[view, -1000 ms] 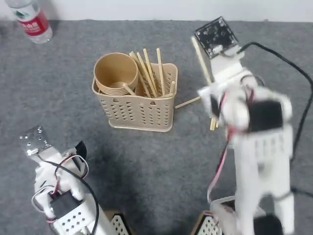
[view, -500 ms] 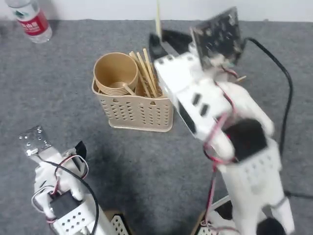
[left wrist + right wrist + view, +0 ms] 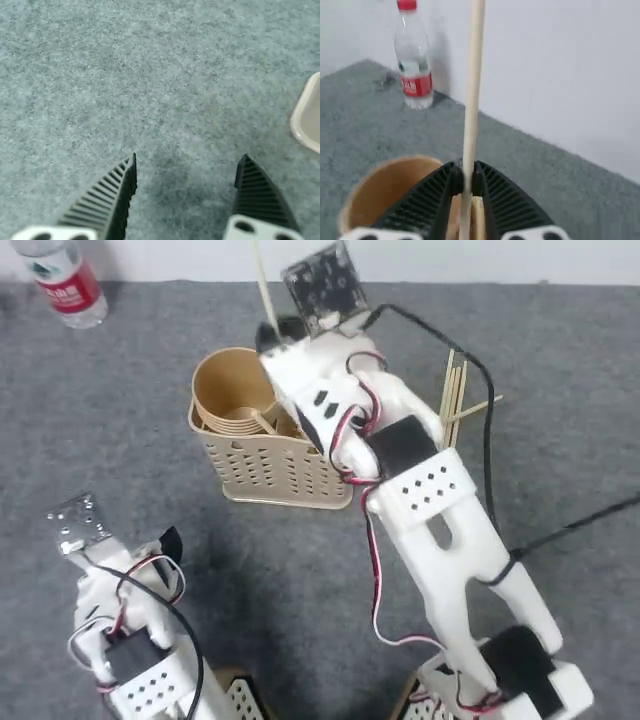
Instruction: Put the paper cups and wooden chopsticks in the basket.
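High view: the right arm (image 3: 420, 490) stretches over the basket (image 3: 285, 468). Its right gripper (image 3: 268, 338) carries one wooden chopstick (image 3: 262, 285) upright, apparently so it can drop end-first beside the stacked paper cups (image 3: 235, 390) inside. The arm hides the basket's far side and any sticks lying there. Several loose chopsticks (image 3: 452, 400) lie on the grey worktop (image 3: 300, 570), apart from the basket. Left wrist view: the left gripper (image 3: 185, 167) hangs over bare worktop, jaws spread and holding nothing. A pale corner at the edge is probably the basket. Right wrist view: the jaws pinch the chopstick above a cup; its top is cut off and its lower end hidden.
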`<state>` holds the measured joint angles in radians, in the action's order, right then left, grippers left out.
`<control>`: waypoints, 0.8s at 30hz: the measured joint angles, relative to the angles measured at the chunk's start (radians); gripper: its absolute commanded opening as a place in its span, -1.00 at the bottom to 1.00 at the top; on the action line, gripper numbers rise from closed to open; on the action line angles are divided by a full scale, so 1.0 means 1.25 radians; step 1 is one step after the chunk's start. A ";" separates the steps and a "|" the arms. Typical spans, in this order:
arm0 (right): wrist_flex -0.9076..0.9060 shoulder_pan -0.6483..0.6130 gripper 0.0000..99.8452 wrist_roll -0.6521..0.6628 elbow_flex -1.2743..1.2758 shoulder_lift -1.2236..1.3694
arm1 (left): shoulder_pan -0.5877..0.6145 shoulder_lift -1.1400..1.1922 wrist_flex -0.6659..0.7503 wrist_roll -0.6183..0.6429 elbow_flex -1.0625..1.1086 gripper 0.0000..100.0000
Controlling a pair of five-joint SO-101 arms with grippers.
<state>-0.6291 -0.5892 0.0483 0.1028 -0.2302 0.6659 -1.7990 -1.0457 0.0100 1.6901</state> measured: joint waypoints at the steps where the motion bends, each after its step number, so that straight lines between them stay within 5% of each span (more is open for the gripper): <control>1: 0.023 0.010 -0.99 0.000 0.048 -0.010 | 0.000 0.000 0.000 0.000 0.000 -0.40; 6: 0.174 0.029 -0.95 0.038 0.277 -0.123 | 0.001 0.000 0.000 0.000 0.000 -0.40; 9: 0.177 0.020 -0.64 0.109 0.342 -0.205 | 0.001 0.000 0.000 0.000 0.000 -0.40; 11: 0.141 0.018 -0.49 0.130 0.347 -0.252 | 0.001 0.000 0.000 0.000 0.000 -0.40; 19: -0.107 0.032 -0.57 0.102 0.253 -0.306 | 0.001 0.000 0.000 0.000 0.000 -0.40; 24: -0.236 0.152 -0.57 0.037 0.071 -0.308 | 0.001 0.000 0.000 0.000 0.000 -0.40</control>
<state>-0.9237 -0.3989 0.0944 0.1918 -0.6153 0.6674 -1.7990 -1.0457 0.0100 1.6901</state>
